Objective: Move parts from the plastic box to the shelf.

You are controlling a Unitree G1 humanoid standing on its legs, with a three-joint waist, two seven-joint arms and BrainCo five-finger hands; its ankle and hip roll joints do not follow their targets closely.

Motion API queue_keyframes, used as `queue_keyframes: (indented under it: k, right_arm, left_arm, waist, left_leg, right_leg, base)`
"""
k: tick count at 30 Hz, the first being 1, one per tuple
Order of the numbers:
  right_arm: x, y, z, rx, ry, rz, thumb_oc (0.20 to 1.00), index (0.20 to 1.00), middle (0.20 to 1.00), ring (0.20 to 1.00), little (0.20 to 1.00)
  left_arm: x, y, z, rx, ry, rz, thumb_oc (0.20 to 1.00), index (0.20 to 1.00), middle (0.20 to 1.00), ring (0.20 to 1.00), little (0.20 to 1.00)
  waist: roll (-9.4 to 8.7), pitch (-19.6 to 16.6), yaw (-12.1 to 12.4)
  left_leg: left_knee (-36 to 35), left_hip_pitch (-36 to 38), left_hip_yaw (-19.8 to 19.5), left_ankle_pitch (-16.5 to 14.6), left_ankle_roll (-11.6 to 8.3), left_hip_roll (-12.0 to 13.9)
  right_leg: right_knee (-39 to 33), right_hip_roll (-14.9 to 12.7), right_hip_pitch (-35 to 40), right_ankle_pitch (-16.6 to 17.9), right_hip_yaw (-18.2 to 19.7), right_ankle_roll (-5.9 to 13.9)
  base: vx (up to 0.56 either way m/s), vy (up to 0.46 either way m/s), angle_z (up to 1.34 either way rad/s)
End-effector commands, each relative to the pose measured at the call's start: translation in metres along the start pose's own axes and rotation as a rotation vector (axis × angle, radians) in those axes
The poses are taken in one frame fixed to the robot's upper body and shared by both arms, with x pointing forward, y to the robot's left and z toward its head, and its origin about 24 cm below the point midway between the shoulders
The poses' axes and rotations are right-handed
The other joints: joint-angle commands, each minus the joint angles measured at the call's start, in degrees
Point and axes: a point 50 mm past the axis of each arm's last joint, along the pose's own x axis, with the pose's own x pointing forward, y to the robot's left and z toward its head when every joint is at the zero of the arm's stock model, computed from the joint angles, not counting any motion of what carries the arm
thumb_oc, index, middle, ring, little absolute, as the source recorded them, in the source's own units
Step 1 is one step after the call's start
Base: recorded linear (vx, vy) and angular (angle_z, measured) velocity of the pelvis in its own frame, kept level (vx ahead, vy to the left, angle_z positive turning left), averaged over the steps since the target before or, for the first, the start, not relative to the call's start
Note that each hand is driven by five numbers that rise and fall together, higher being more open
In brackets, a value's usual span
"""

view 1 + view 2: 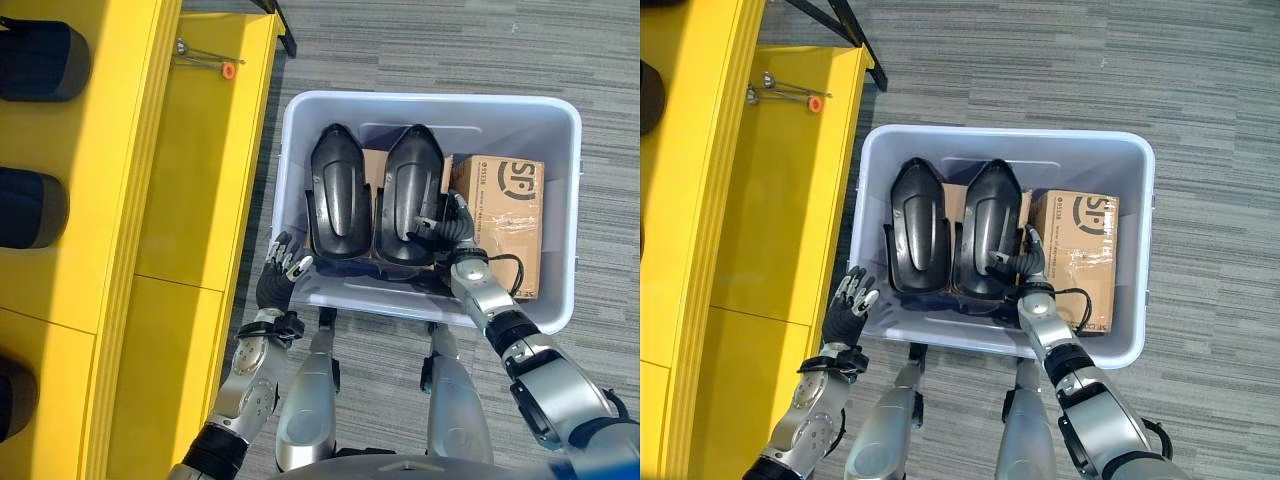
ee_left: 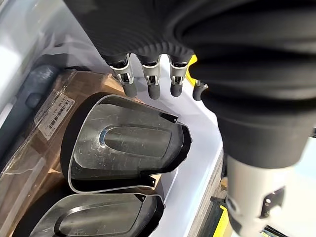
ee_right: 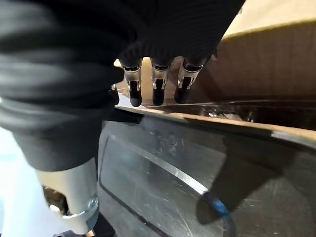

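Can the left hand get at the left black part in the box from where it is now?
Probably yes: the left hand sits at the plastic box rim, beside the left black part, nothing between them.

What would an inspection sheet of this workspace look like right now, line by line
Surface: grey carpet floor; the shelf is yellow, on the robot's left.
Job's things: two black parts lie side by side in the white box.
Clutter: cardboard carton in the box, right of the parts; metal tool with an orange tip on the shelf.
Hands: left hand at the box's near left rim, fingers straight; right hand inside the box, between the right part and the carton, fingers straight.
Cables: nothing seen apart from the robot's own.
Surroundings: dark rounded items higher on the shelf.
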Motion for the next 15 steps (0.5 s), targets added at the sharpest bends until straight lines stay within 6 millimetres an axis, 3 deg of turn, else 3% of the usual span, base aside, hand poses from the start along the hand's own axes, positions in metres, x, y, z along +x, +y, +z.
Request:
queue_keyframes:
  k: [1, 15]
  right_arm:
    - [0.014, 0.000, 0.033, 0.050, -0.083, -0.018, 1.000, 1.000, 1.000, 1.000, 1.000]
    - [0.024, -0.012, 0.033, 0.114, -0.015, -0.104, 1.000, 1.000, 1.000, 1.000, 1.000]
  left_arm:
    - [0.004, -0.016, 0.026, -0.016, -0.120, -0.089, 1.000, 1.000, 1.000, 1.000, 1.000]
    - [0.004, -0.022, 0.026, -0.022, -0.118, -0.110, 1.000, 1.000, 1.000, 1.000, 1.000]
  waist:
    - [-0.58, -0.04, 0.18]
    - [-0.14, 0.79, 0.79]
  left_leg:
    - [-0.04, -0.86, -1.03, 2.92, 1.56, -2.62]
    - [-0.04, -1.97, -1.40, 2.95, 1.72, -2.89]
  right_leg:
    - [2.17, -2.51, 1.65, 1.32, 1.04, 1.84]
    - [2.80, -2.67, 0.55, 1.16, 0.77, 1.88]
  base:
    - [0.00, 0.000, 0.00]
    - [0.00, 0.000, 0.00]
